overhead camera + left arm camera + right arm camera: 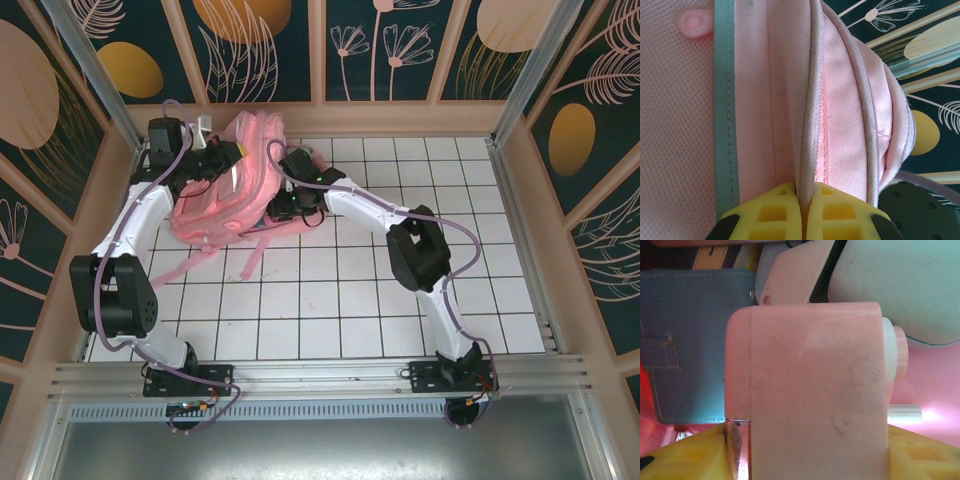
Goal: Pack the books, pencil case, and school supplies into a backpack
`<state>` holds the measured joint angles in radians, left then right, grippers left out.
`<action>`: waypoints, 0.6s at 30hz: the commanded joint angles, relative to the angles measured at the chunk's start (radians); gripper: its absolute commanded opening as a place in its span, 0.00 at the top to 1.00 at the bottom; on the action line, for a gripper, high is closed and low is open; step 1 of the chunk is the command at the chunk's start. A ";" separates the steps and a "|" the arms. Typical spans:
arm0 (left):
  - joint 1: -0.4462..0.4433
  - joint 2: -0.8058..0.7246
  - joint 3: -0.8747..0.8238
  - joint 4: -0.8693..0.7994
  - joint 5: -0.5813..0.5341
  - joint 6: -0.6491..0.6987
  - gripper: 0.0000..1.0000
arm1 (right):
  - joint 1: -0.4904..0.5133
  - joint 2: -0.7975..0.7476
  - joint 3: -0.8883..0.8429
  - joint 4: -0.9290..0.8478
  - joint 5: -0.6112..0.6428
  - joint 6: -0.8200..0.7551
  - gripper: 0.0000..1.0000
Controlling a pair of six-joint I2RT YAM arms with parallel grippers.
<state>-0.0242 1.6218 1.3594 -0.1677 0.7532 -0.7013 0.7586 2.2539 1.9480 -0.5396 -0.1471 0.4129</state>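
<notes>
Two arms are at work on the backpack [222, 200], which lies near the far-left corner of the surface [400, 300], its long straps trailing toward the near edge.

The left fingers [785, 212] are clenched on a piped edge [809, 125] of the pink fabric, the fold squeezed tight between the yellow pads. This looks like the hold that props the opening up. The right fingers [927, 455] are grasping the pink box [810, 380], one pad on either side of it. Just beyond it sit a grey-blue notebook [690, 340] to its left and a mint-green case [900, 285] to its upper right. All of it is bathed in a pink glow, so I judge this to be the inside of the bag; in the overhead view the right arm ends at the bag's right side.

The step in hand seems to be setting one of the small supplies down among those already packed. Whether the box touches the bottom of the bag I cannot tell.

The next move calls for lowering the box into a free spot beside its neighbours (not on top of the case, where it might slide off). The right fingers then need to let go and back straight out, while the left hold stays firm so the mouth does not collapse onto the retreating arm.
</notes>
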 commanded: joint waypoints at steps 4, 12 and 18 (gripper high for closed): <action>0.009 -0.060 -0.005 0.077 0.049 -0.004 1.00 | 0.020 0.064 0.055 0.044 0.051 -0.004 0.42; 0.009 -0.036 0.004 0.073 0.047 0.008 1.00 | 0.060 -0.076 -0.160 0.108 0.101 0.043 0.12; 0.009 -0.010 0.022 0.066 0.047 0.015 1.00 | 0.025 -0.253 -0.303 0.144 0.103 0.042 0.02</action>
<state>-0.0193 1.6207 1.3499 -0.1616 0.7521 -0.7048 0.8074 2.1197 1.6806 -0.4213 -0.0639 0.4515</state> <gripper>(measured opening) 0.071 0.982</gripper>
